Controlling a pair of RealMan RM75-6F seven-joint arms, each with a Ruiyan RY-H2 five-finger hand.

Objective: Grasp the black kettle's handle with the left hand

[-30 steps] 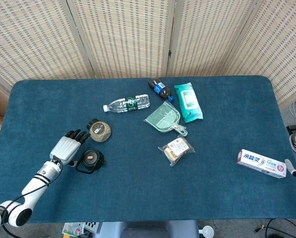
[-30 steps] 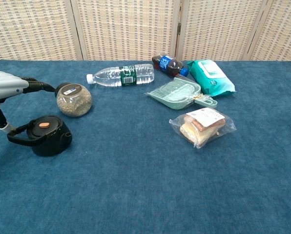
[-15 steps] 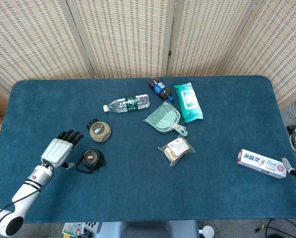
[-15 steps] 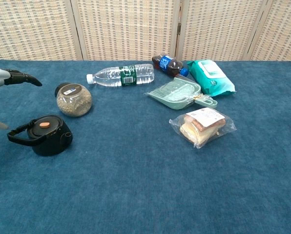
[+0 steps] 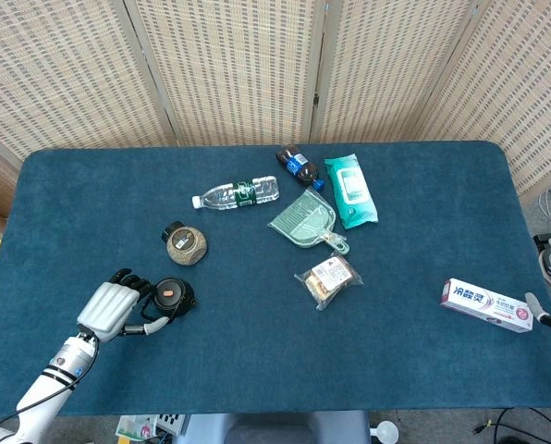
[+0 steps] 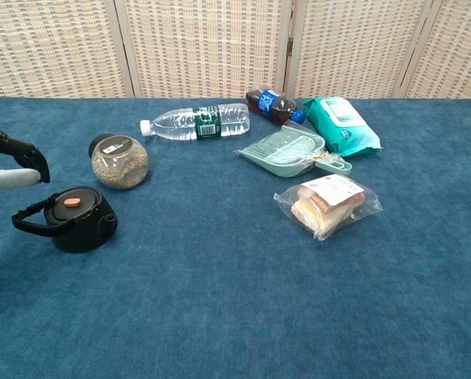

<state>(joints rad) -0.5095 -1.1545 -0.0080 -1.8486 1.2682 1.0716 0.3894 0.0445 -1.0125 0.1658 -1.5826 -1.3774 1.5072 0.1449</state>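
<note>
Near the table's front-left corner sits the kettle [image 5: 170,296], black, squat, with an orange spot on its lid; its handle [image 6: 32,223] loops out toward the left edge. From the chest view the handle shows as a free arch with nothing around it. The left hand [image 5: 111,307] is just beside it on the left, fingers [image 6: 22,156] apart and bent, dark tips held above the handle and holding nothing. From the head view alone the fingertips seem to overlap the handle, so contact cannot be judged there; the chest view shows a gap. That view catches only the fingers at its left border, while the head view shows the whole hand and its white forearm running off toward the front-left corner.

Behind the kettle lies a round jar [image 5: 186,244]. Farther back lie a water bottle [image 5: 237,194] and a cola bottle [image 5: 299,166], then a wipes pack [image 5: 349,191] toward the back edge, with a green dustpan [image 5: 305,222] in front of them and a bagged snack [image 5: 328,280] near the table's middle.

Only the head view reaches the right edge, where a toothpaste box [image 5: 486,304] lies; a grey tip shows at the frame border there, too little to tell what it is.
</note>
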